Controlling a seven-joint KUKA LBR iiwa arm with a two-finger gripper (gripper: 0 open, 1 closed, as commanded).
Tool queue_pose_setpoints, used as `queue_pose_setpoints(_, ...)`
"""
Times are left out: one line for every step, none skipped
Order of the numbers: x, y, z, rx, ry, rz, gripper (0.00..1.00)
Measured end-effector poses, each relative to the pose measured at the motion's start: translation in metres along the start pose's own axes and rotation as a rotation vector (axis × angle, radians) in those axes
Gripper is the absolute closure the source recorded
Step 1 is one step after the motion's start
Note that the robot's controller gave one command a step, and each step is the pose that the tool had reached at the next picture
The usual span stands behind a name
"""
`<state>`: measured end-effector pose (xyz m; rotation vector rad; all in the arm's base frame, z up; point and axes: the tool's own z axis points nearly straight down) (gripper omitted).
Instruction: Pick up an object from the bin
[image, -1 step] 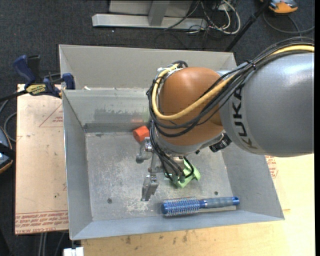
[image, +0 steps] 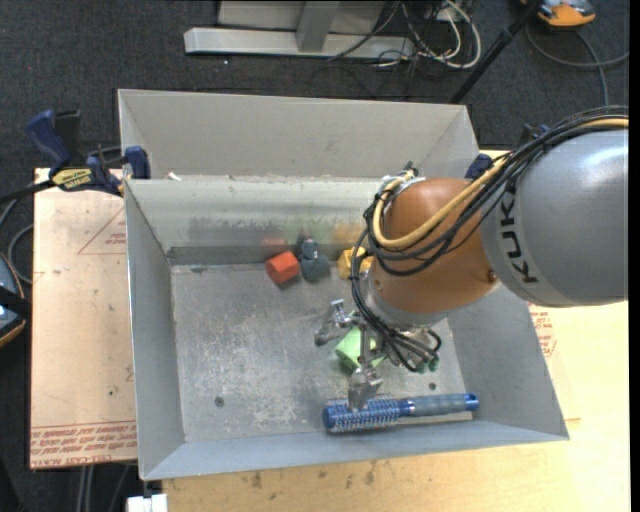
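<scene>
Both jaws are standing apart astride the green block (image: 347, 346); the gripper (image: 351, 358) is likely risking snagging the blue brush (image: 400, 411).

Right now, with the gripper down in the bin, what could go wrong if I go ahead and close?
1. The gripper stands open astride a small light-green piece on the bin floor. The piece is small, so the closing gripper may nudge it aside instead of pinching it.
2. The lower finger sits right beside the bristle head of the blue brush by the near wall. It may snag the brush or drag it along on the lift.
</scene>
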<state>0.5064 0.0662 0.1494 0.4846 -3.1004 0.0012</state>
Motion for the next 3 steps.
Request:
queue_pose_setpoints(0.031,-0.065,0.053,-0.001,0.0,-0.254,0.0)
queue_pose_setpoints(0.03,-0.064,0.053,-0.002,-0.003,-0.255,1.0)
queue_pose_setpoints(0.03,-0.065,-0.087,0.004,-0.013,-0.293,1.0)
